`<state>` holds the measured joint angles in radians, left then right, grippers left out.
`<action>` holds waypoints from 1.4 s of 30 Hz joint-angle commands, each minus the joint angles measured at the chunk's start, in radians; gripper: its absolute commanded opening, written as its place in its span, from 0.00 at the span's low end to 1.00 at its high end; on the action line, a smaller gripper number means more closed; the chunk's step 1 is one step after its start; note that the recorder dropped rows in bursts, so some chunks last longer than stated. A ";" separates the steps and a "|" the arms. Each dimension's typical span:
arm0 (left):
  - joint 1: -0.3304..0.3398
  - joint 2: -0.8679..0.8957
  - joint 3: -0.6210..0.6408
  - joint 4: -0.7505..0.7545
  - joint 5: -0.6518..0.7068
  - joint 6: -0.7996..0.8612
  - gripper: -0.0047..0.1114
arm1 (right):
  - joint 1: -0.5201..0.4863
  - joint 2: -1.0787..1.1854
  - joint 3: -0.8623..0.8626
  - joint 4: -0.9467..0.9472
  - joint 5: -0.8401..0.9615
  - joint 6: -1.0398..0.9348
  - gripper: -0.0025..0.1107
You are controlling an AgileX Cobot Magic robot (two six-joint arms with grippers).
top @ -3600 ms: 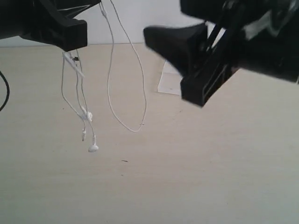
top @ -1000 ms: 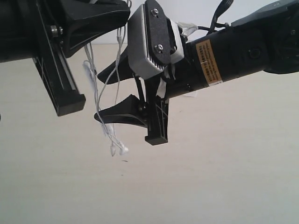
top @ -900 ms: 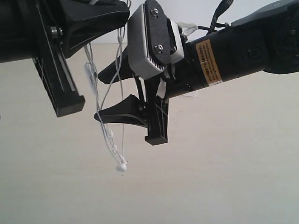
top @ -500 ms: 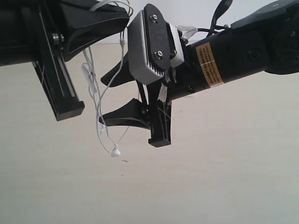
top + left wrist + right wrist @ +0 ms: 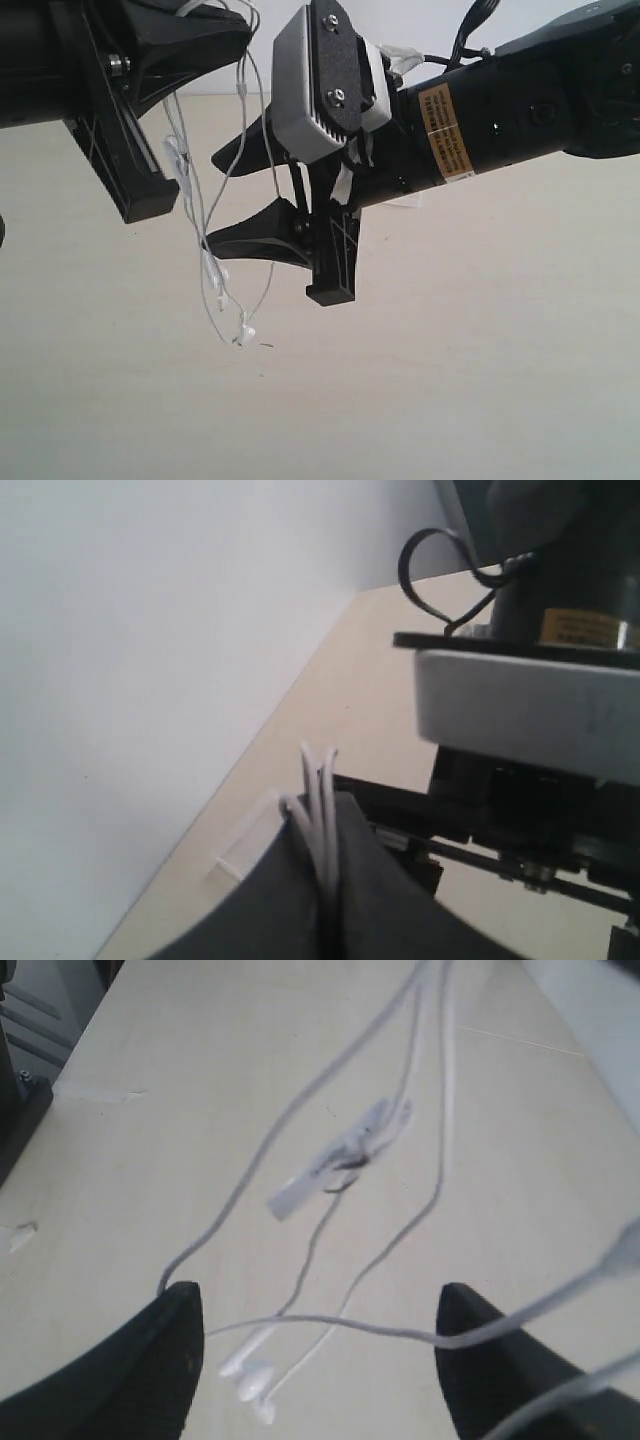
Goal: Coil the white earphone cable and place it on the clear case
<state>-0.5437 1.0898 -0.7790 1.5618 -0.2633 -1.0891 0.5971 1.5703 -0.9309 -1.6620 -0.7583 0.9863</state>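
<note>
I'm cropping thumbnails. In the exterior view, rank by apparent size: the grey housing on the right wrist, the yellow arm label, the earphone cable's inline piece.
1. grey housing
2. yellow label
3. inline piece on the white earphone cable
Looks only; camera nearness may skew this.

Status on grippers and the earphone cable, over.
Left gripper shut on white earphone cable. Right gripper open, strands hanging between its jaws. Clear case on table, no cable yet.

Beneath left end effector [image 5: 236, 26], white earphone cable [image 5: 207, 262]
</note>
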 commanded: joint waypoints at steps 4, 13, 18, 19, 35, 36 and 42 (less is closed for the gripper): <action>0.176 0.044 0.002 -0.010 -0.296 -0.014 0.04 | -0.006 0.002 -0.010 0.019 -0.034 0.010 0.58; 0.218 0.081 0.002 -0.048 -0.441 0.038 0.04 | -0.006 0.028 -0.010 0.057 -0.042 0.011 0.58; 0.218 0.087 0.002 -0.074 -0.458 0.042 0.04 | -0.006 0.049 -0.010 0.130 0.002 0.011 0.58; 0.218 0.087 0.002 -0.085 -0.466 0.044 0.04 | -0.006 0.054 -0.010 0.142 0.002 0.011 0.58; 0.218 0.087 0.002 -0.144 -0.473 0.085 0.04 | -0.004 0.107 -0.010 0.284 -0.118 0.011 0.57; 0.218 0.087 0.002 -0.150 -0.468 0.085 0.04 | -0.004 0.107 -0.010 0.300 -0.118 0.011 0.57; 0.218 0.087 0.002 -0.194 -0.435 0.087 0.04 | -0.004 0.107 -0.010 0.317 -0.115 0.057 0.52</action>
<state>-0.3292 1.1761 -0.7790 1.4052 -0.7210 -1.0019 0.5971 1.6751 -0.9309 -1.3599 -0.8623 1.0169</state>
